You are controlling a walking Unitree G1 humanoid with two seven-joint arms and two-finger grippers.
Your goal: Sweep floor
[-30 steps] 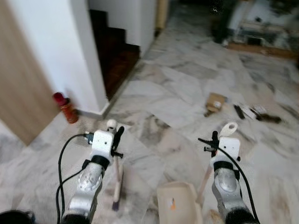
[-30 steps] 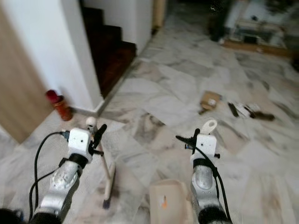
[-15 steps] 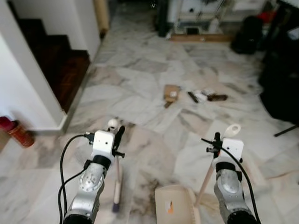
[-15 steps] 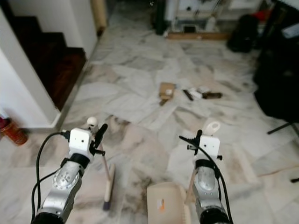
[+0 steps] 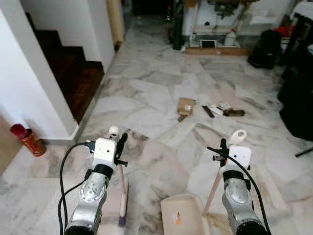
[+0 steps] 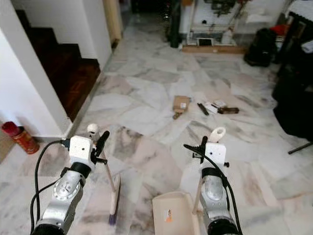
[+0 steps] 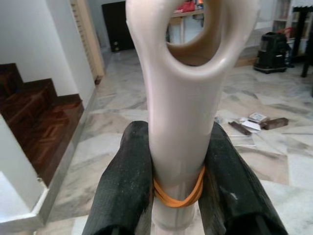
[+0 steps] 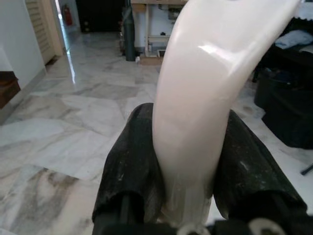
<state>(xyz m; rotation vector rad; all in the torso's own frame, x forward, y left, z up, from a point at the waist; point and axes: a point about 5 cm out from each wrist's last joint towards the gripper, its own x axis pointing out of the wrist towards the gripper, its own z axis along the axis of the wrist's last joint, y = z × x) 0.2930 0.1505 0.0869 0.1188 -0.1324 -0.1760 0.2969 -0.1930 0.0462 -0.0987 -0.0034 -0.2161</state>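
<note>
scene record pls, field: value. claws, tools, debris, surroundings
left claw: shut on broom handle
right claw: shut on dustpan handle
broom head: on marble floor, below left claw
dustpan: tray on floor between the arms
debris: cardboard scrap and small litter, ahead of robot
stairs: dark wood, left
red bottle: by white wall, left

A home hallway: marble-tiled floor (image 5: 161,93), dark wooden stairs (image 5: 73,73) beside a white wall (image 5: 29,83), a shelf (image 5: 215,29) against the far wall.
</note>
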